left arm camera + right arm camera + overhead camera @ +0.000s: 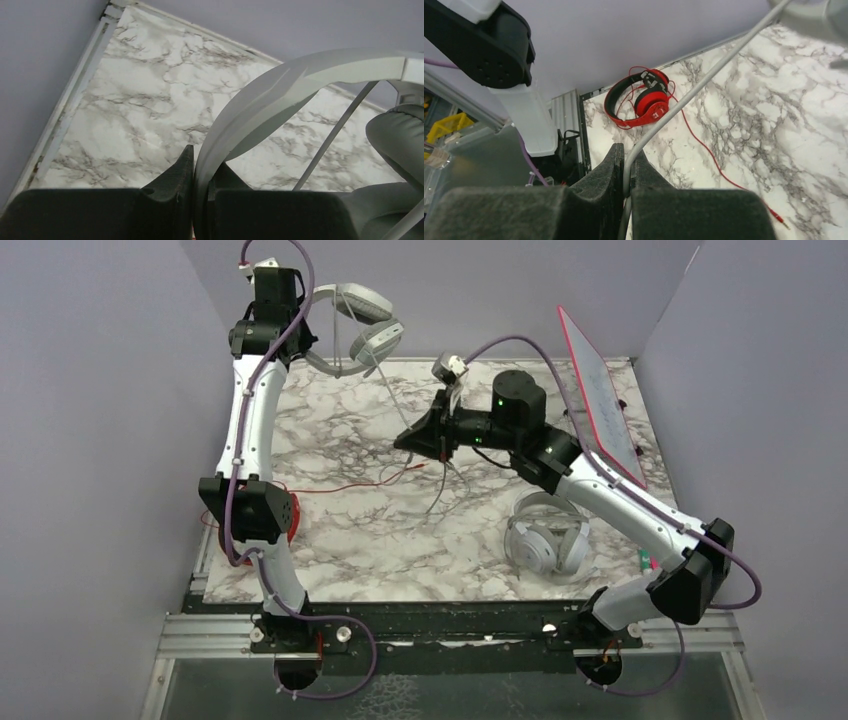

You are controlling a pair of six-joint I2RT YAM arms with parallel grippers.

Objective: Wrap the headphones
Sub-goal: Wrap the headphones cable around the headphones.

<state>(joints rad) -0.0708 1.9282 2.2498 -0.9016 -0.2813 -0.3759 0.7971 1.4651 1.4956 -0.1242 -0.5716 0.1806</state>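
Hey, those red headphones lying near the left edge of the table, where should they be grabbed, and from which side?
Grip the red headphones at the middle of the headband, coming straight down from above. They lie flat, so the thin band arcs clear of the cups and can be pinched across its width. The cups look too wide, with red cable looped round them.

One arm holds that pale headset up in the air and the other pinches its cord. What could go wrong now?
The left tool grips only the thin headband of the light grey headset, so it could slip or swing. The right tool pinches its grey cable, which looks stretched; a hard pull might strain it. The loose cable end hangs near the red cable and may tangle.
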